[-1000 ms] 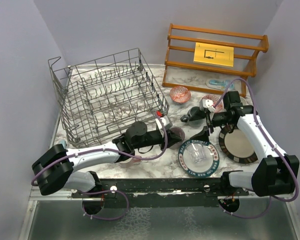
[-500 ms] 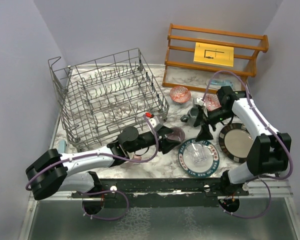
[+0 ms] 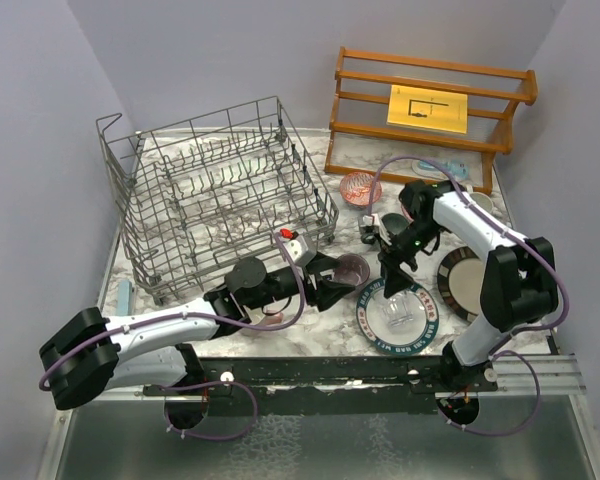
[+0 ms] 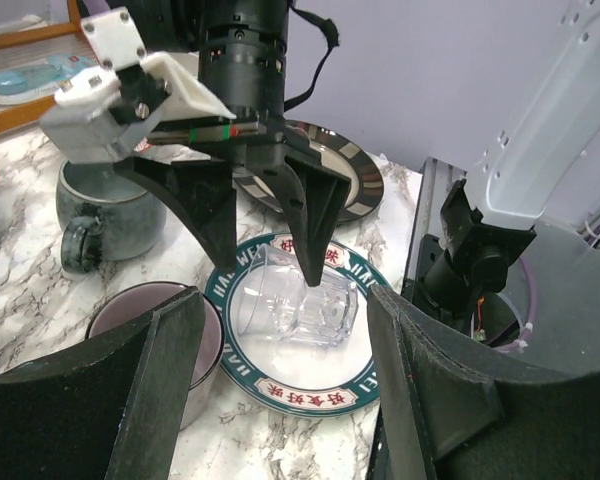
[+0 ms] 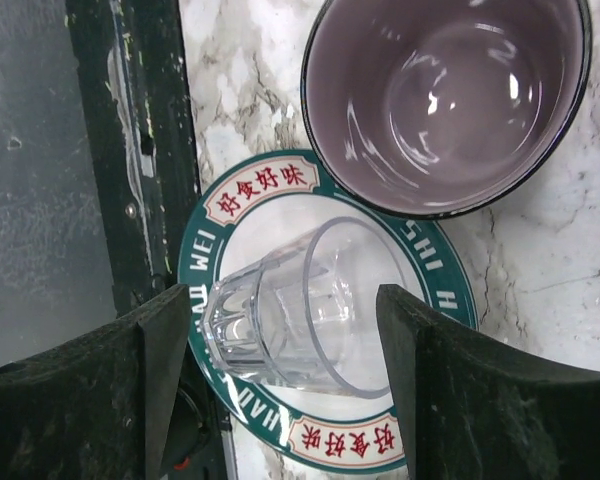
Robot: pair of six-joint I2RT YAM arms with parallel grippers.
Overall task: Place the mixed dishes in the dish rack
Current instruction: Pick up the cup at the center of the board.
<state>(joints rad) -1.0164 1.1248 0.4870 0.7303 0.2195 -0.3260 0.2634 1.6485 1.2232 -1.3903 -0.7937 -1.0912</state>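
A clear glass [image 3: 400,310] [image 5: 290,320] [image 4: 300,300] lies on its side on the blue-rimmed lettered plate [image 3: 372,322] [image 5: 255,190] [image 4: 310,385]. My right gripper [image 3: 392,285] [image 5: 283,300] points down over it, open, one finger on each side of the glass. My left gripper [image 3: 327,283] [image 4: 285,295] is open and holds nothing, raised beside the mauve mug [image 3: 353,268] [image 4: 130,310] [image 5: 440,100]. The grey wire dish rack [image 3: 220,200] stands at the back left with no dishes showing in it.
A grey mug [image 3: 392,225] [image 4: 100,210] and a red-patterned bowl [image 3: 360,187] sit behind the plate. The dark-rimmed beige plate [image 3: 470,285] [image 4: 355,175] lies on the right. A pink mug [image 3: 265,318] is under the left arm. The wooden shelf [image 3: 430,110] is at the back right.
My right gripper came down from the grey mug to above the glass and its jaws narrowed. My left gripper opened beside the mauve mug.
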